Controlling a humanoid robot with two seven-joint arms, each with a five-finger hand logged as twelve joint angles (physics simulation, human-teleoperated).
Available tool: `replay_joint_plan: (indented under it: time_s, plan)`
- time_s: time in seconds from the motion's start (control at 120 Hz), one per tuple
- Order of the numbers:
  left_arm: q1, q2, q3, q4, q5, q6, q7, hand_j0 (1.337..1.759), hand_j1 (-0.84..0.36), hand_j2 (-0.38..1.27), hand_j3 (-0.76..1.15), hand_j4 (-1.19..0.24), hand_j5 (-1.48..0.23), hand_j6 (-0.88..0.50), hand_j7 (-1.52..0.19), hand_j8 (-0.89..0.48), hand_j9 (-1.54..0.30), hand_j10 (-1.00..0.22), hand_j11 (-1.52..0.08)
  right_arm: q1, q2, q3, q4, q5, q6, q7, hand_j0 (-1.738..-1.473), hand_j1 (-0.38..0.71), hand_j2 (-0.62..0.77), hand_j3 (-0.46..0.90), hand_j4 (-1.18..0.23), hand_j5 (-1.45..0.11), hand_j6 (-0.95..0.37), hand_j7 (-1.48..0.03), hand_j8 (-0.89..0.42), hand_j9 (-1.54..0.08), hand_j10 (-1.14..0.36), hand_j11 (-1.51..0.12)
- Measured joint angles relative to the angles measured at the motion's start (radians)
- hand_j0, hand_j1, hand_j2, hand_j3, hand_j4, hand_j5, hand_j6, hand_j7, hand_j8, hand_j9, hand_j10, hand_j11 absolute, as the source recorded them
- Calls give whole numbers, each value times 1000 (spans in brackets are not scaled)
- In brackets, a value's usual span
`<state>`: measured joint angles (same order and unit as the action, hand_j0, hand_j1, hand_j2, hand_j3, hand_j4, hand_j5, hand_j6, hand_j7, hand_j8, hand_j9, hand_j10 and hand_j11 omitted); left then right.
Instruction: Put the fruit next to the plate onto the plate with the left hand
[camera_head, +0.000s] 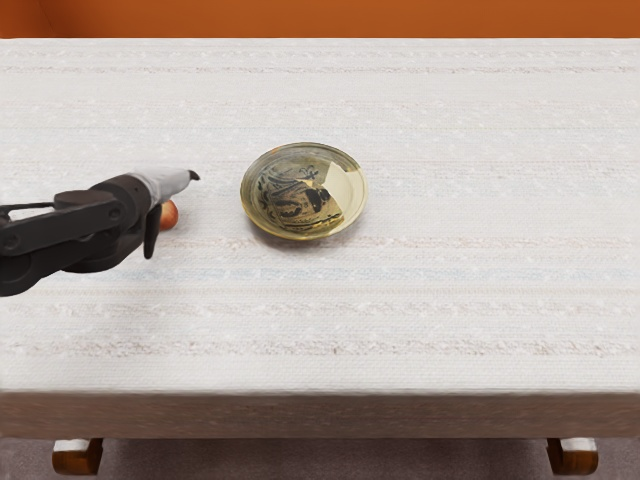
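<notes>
The robot hand (150, 200) on the left arm reaches in from the left edge and sits low over the surface (450, 300). Its fingers look spread, not closed: one points straight toward the plate (352, 195), another hangs down, and it holds nothing that I can see. The fruit (170, 214), small and orange, peeks out from just behind the robot hand, down on the surface and well to the left of the plate. The plate itself carries no fruit. By my reckoning the task is barely begun. The reach is made, but the grasp, the lift, the carry across and the setting down are all left to do.
</notes>
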<state>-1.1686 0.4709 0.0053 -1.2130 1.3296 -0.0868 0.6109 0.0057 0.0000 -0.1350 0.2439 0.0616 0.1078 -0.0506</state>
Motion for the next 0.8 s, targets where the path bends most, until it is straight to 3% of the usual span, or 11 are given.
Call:
replay_joint_plan:
  time_s: [0.8]
  plan:
    - [10,8,11,24,60,40,0,1658,-1,62,0,-297,-382,-298,-382,-298,-381,-297,-381,1,0,2,0,0,0,0,-1658,-334,-3,0,-13,-17,-12,-17,-13,-17,-13,-17]
